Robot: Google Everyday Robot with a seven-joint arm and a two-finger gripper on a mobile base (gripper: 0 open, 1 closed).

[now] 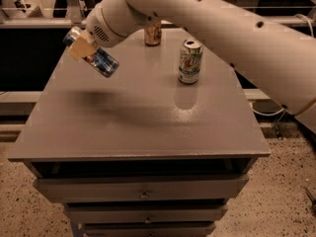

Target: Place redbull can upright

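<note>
- Camera view: we see the gripper (81, 47) at about 10 o'clock over the table (138, 132), at the end of the arm (222, 28), which comes in from 2 o'clock.
- Its tan fingers (79, 44) are clenched around the redbull can (104, 63), gripping it nearer its upper end.
- We see the can tilted, about halfway between lying and upright: one end points to 10 o'clock and pokes out past the fingers, while the blue end points down toward 4 o'clock.
- The can hangs above the table's left rear part and does not touch the top; a soft shadow (106, 105) lies on the table below it, toward 6 o'clock.
- A white-and-green can (190, 61) stands upright at 1 o'clock on the table, well apart from the gripper.
- A gold-brown can (153, 33) stands at 12 o'clock near the rear edge, partly hidden by the arm.
- Below the top we see drawers (143, 189) stacked at 6 o'clock.
</note>
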